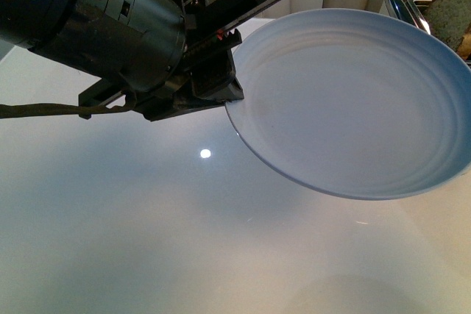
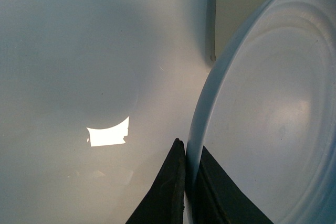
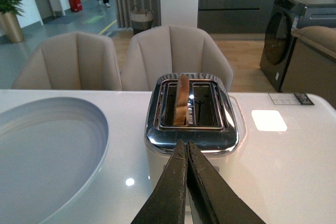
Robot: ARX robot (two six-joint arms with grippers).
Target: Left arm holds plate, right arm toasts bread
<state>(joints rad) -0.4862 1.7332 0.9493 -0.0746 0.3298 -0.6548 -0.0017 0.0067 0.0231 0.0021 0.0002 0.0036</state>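
Observation:
My left gripper [image 1: 228, 71] is shut on the rim of the pale-blue plate [image 1: 353, 101] and holds it above the white table, tilted. In the left wrist view the black jaws pinch the plate's edge [image 2: 191, 145]. The plate is empty and also shows in the right wrist view [image 3: 42, 156]. The bread [image 3: 182, 99] stands upright in one slot of the chrome toaster [image 3: 191, 124], its top sticking out; it also shows in the front view [image 1: 447, 14]. My right gripper [image 3: 186, 145] is shut and empty, just in front of the toaster, not touching the bread.
The white glossy table [image 1: 184, 240] lies under the plate. Two beige chairs [image 3: 173, 56] stand behind the table. A small label card [image 3: 289, 98] lies on the table beside the toaster. The toaster's other slot [image 3: 205, 109] is empty.

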